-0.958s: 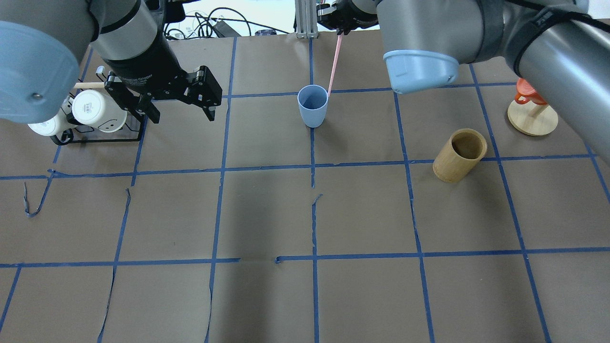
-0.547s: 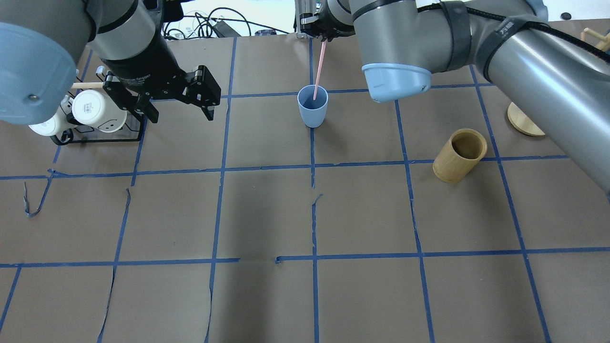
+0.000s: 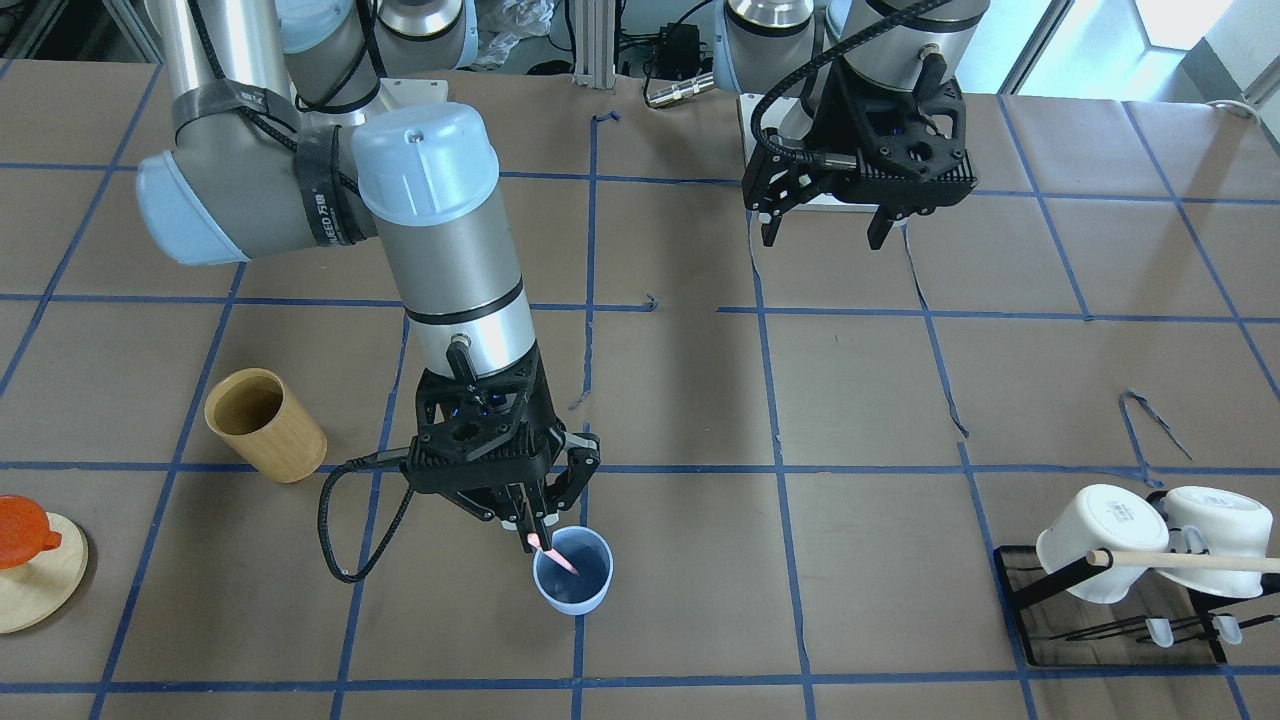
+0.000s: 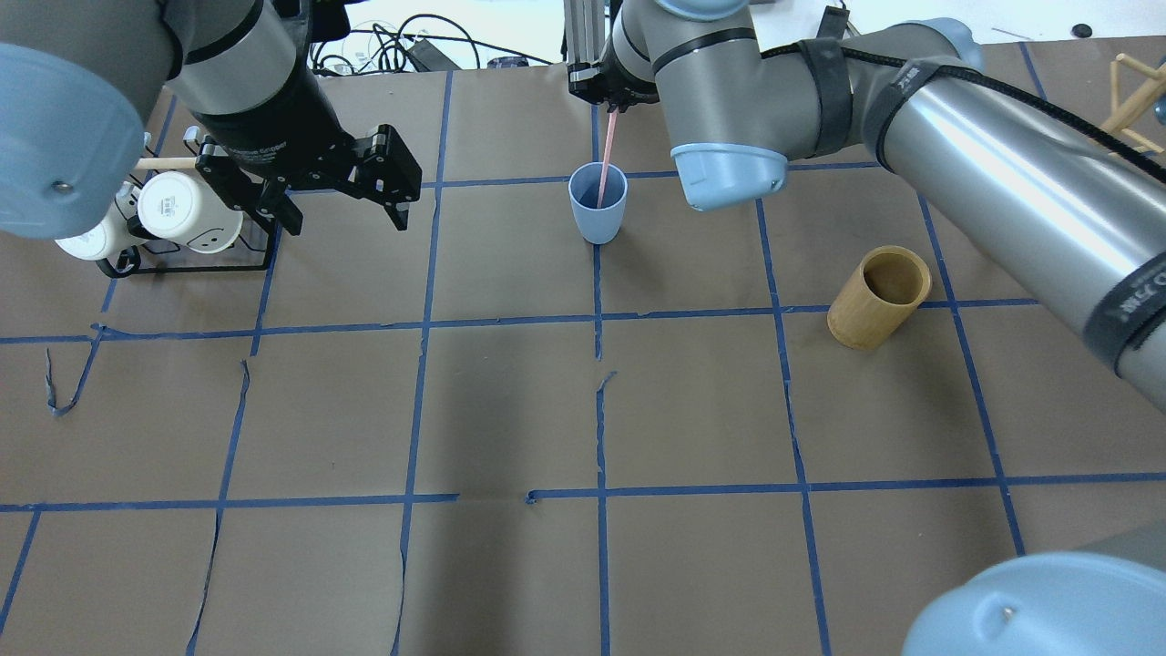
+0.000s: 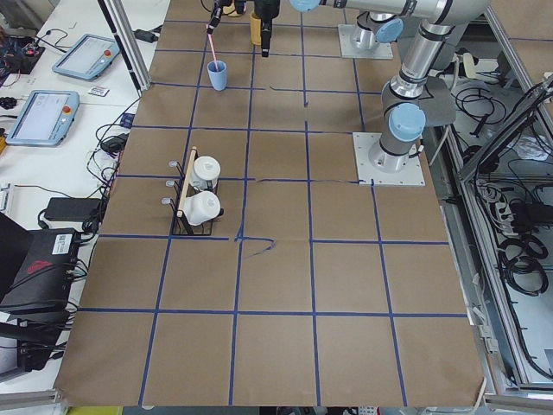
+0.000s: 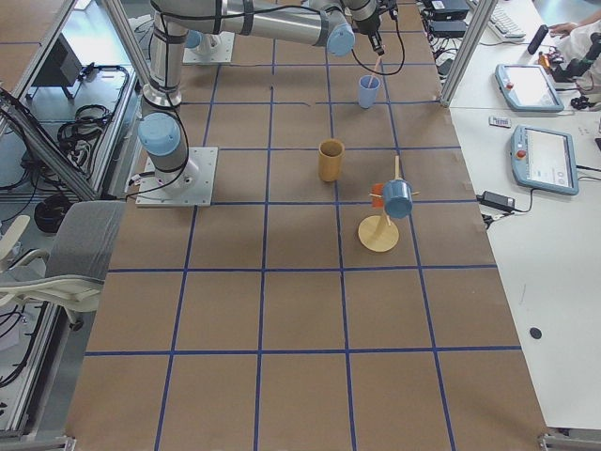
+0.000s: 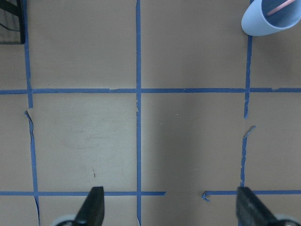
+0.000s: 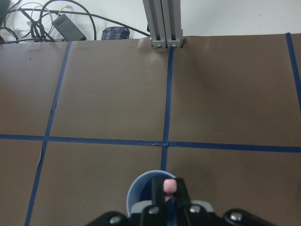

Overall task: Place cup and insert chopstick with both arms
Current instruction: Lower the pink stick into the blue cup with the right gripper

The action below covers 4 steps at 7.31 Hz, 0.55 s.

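Note:
The light blue cup (image 4: 598, 213) stands upright at the far middle of the table; it also shows in the front view (image 3: 572, 571) and in the left wrist view (image 7: 272, 18). My right gripper (image 3: 532, 528) is shut on a pale pink chopstick (image 4: 605, 157) and holds it upright above the cup, its lower end inside the cup's mouth. The stick's top shows between the fingers in the right wrist view (image 8: 169, 185). My left gripper (image 4: 342, 202) is open and empty, hovering to the left of the cup.
A black rack (image 4: 187, 260) with white mugs (image 4: 182, 208) and a wooden dowel stands at the far left. A tan bamboo holder (image 4: 878, 298) stands to the right of the cup. A wooden stand (image 3: 35, 570) holds an orange cup.
My right arm moved left and brought the pink chopstick from beside the cup's right rim to over it, its lower end now inside. The left arm has not moved.

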Each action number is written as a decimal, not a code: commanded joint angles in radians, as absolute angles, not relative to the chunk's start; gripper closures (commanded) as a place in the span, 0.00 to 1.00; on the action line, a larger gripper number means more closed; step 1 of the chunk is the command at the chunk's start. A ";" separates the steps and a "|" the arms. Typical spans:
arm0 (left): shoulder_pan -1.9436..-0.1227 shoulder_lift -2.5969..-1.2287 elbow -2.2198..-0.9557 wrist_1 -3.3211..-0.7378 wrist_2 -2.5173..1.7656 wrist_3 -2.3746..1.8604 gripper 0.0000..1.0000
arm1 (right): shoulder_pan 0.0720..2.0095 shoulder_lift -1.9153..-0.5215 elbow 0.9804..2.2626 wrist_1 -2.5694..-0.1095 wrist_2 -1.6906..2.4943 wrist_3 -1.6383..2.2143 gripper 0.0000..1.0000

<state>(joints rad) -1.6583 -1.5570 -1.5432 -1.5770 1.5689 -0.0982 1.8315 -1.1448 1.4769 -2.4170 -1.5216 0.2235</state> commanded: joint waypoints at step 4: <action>-1.658 -1.557 -1.543 -1.577 1.568 -0.098 0.00 | 1.832 -1.138 1.451 -2.378 -1.511 0.230 0.00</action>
<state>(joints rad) -1.6583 -1.5570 -1.5432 -1.5769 1.5684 -0.0982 1.8316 -1.1297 1.4687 -2.4025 -1.5155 0.2251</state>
